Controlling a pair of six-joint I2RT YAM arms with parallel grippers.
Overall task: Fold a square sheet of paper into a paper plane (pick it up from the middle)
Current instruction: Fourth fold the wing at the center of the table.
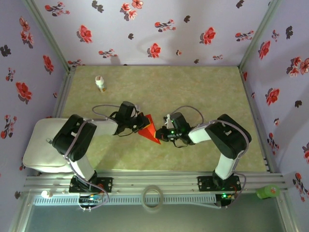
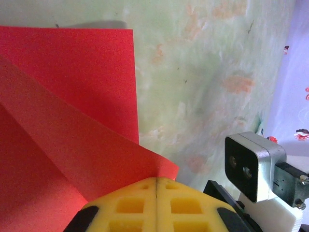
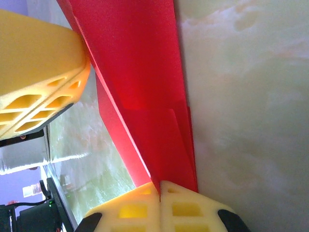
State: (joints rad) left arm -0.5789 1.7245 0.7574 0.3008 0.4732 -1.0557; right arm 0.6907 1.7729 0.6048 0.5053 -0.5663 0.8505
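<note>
- Left end effector point(image 1: 140, 124): fingers pressed together. In the left wrist view the yellow pads point(image 2: 130, 205) met along a thin seam with no gap.
- A folded edge of the red sheet of paper point(image 1: 149, 128) ran into that seam at the tips, so the left end effector point(image 2: 156, 180) was pinching the sheet.
- From there the red sheet of paper point(image 2: 72, 121) spread up and to the left in overlapping layers. One diagonal crease showed, and a straight edge lay against the green marbled bench point(image 2: 217, 72).
- Right end effector point(image 1: 162, 136): also pressed together. In the right wrist view its tips point(image 3: 160, 183) were clamped on the narrow lower end of the red sheet of paper point(image 3: 145, 72).
- The sheet rose from that grip as a long creased strip with several layers stacked near the pinch.
- The left end effector's yellow finger point(image 3: 38, 72) sat against the sheet's upper left side, with the bench point(image 3: 251, 121) visible to the right of the sheet.
- From above, the sheet read as a small red wedge, wider toward the left arm and pointed toward the right one.
- It sat directly between the two end effectors, over the middle of the bench point(image 1: 193, 92). I could not tell whether it rested on the surface or hung just clear.
- A small white bottle point(image 1: 100, 83) stood well apart, near the far left corner.
</note>
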